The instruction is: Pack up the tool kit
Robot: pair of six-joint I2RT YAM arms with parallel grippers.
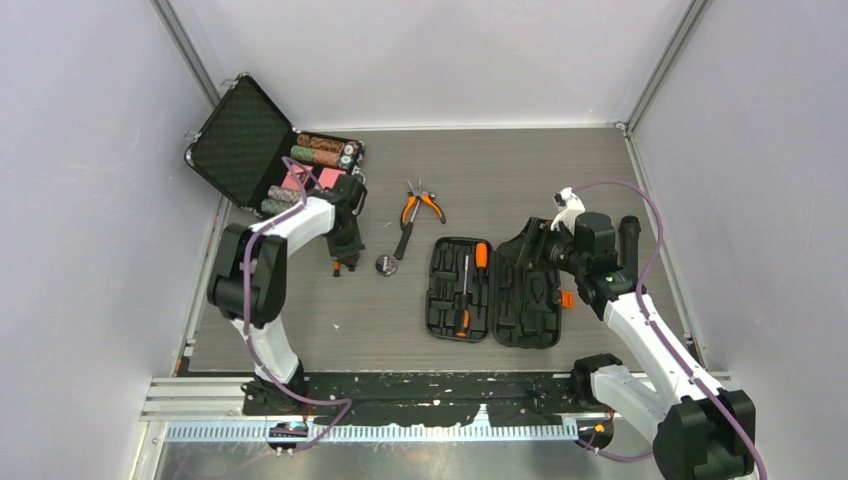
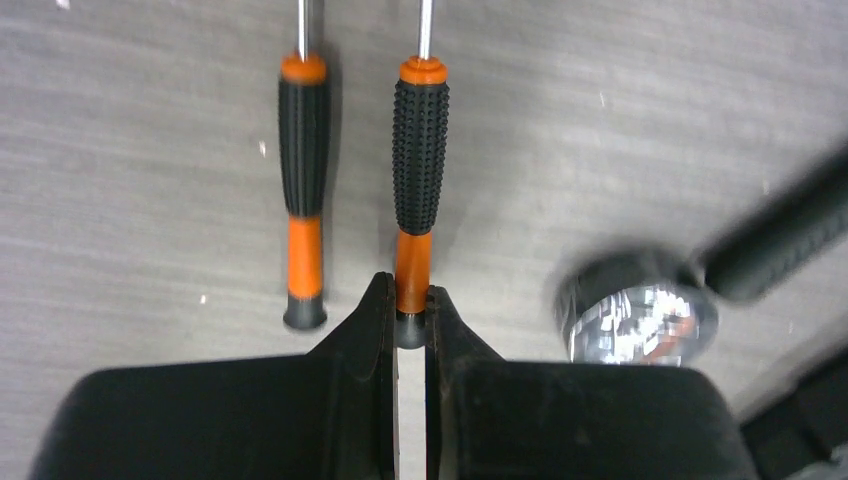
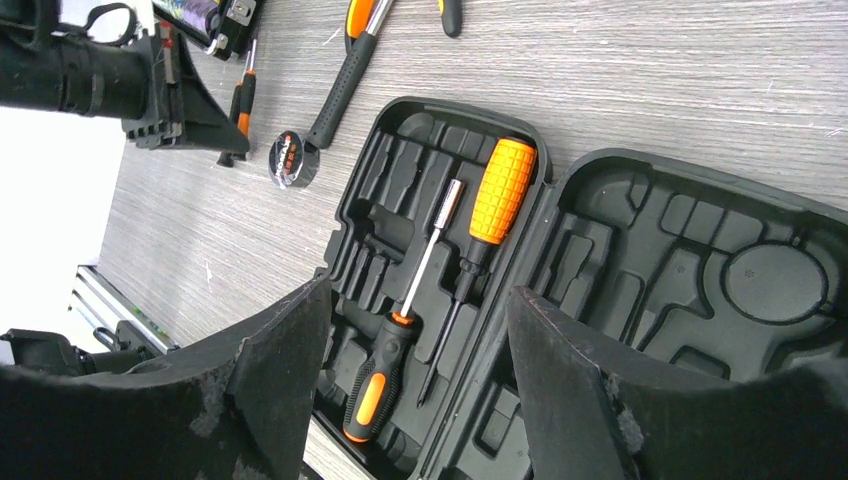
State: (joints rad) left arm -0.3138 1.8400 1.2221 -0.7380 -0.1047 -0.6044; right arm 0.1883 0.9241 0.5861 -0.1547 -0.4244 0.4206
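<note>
Left tool: your jaws are closed tight on the butt end of a slim black-and-orange knurled screwdriver lying on the grey wood-grain surface.
Neighbour: a second slim black-and-orange screwdriver lies parallel, just beside it, not touching.
Right tool: you have it spread wide, holding nothing, above the case.
Tool kit: the black moulded plastic clamshell case lies open, centre-right on the surface.
Left half of case: an orange-handled screwdriver and a black-and-orange-handled screwdriver.
Orange-handled pliers: on the surface beyond the case.

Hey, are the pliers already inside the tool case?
No, the pliers lie on the table, apart from the open tool case.
</note>
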